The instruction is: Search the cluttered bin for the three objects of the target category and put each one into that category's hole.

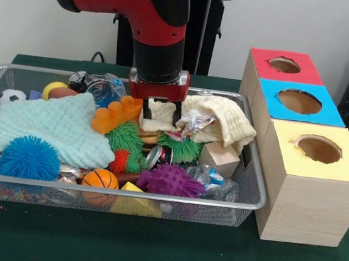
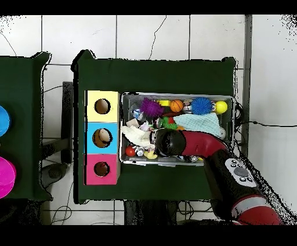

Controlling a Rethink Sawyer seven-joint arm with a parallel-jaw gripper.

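Green tabletop scene: pincer (image 1: 161, 111), fingers spread and empty, digs into the wire-mesh bin (image 1: 251, 205) beside the cream cloth (image 1: 225, 127), which likely needs shifting to expose hidden toys.

Mint knitted cloth (image 1: 58, 131), blue spiky ball (image 1: 29, 158), purple spiky ball (image 1: 170, 180), mini basketball (image 1: 100, 180), orange toy brick (image 1: 118, 114), wooden cube (image 1: 220, 158).

The wire bin (image 1: 245, 205) sits on the green desk (image 1: 148, 253), full of toys and cloths. Just beside it stands a row of three boxes. The red-topped box (image 1: 257, 67) is farthest back, and its round hole (image 1: 285, 65) faces up.
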